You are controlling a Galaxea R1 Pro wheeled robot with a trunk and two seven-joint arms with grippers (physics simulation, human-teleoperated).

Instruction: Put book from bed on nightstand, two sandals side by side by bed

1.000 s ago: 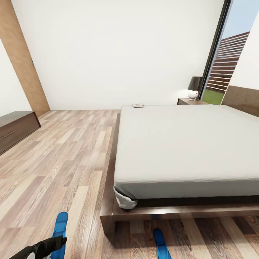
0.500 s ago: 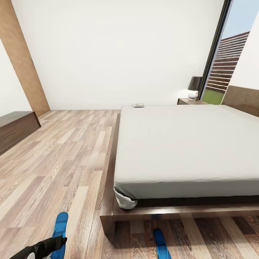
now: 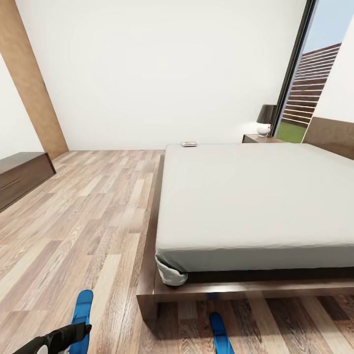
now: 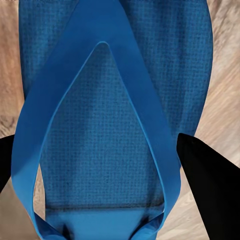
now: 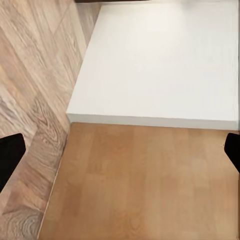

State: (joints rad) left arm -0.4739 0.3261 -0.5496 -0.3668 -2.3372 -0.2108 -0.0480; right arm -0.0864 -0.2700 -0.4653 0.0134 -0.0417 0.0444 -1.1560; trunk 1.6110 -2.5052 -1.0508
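Observation:
The bed takes up the right half of the head view. The book lies on its far left corner. Beyond the bed's far edge, toward the headboard, stands a nightstand. One blue sandal lies on the floor at the near left, with my left arm reaching over its near end. In the left wrist view this sandal lies close under my open left gripper, with a dark finger at each side of the sole. The other sandal lies by the bed's foot. My right gripper is open and holds nothing.
A low dark dresser stands against the left wall. A lamp sits on the nightstand beside a tall window. Wood plank floor stretches left of the bed. The right wrist view faces floor planks, a white surface and a tan wooden panel.

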